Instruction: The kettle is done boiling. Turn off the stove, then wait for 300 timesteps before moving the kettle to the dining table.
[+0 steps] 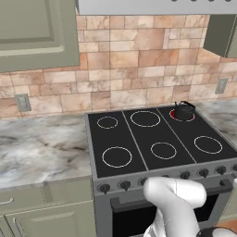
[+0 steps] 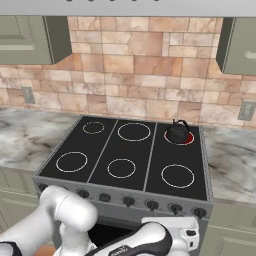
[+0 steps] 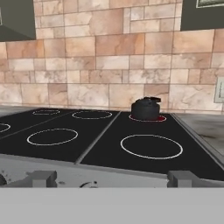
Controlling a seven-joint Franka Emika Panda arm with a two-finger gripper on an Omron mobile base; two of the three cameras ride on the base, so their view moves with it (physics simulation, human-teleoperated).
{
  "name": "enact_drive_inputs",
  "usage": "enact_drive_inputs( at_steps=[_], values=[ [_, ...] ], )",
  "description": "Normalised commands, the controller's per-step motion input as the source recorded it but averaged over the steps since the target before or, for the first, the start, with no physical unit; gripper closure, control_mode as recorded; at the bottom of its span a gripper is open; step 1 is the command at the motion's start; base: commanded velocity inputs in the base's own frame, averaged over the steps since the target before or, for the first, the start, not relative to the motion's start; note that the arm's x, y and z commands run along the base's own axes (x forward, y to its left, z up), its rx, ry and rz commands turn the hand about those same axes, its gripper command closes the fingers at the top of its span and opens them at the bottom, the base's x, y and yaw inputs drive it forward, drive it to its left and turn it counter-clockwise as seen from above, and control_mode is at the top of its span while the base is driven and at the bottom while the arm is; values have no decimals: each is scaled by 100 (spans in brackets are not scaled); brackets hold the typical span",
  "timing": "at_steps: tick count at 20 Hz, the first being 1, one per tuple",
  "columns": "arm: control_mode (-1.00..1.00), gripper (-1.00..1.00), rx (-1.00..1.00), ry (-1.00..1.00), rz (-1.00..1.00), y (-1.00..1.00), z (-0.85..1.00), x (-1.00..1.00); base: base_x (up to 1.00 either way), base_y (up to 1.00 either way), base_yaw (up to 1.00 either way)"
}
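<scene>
While the kettle (image 2: 178, 133) sits on the stove's (image 2: 125, 165) red burner, the end effector seemingly gapes empty.

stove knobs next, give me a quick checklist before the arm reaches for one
1. Burner to switch off identified: ok, the back right ring glows red under the kettle.
2. Other burners off: ok, the five other rings are plain white.
3. Knob row within view: ok, along the stove front edge.
4. Which knob drives the red ring: cannot tell, no markings visible.
5. Claw ready to grip: ok, open, with its tips wide apart.
6. Kettle left alone for now: ok, it sits upright on its burner, untouched.
</scene>
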Motion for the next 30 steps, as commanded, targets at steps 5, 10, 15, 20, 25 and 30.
enact_drive_inputs(
  at_steps=[5,10,15,20,25,30],
  values=[
    [-100,-100,0,-2,-1,-9,-29,16,0,0,0],
    [-100,-100,0,-3,0,-2,-28,21,0,0,0],
    [-100,-100,0,-1,0,-1,-27,22,0,0,0],
    [-100,-100,0,-2,0,-7,-25,21,0,0,0],
    [-100,-100,0,-1,0,-14,-19,17,0,0,0],
    [-100,-100,0,0,0,-16,-17,16,0,0,0]
  ],
)
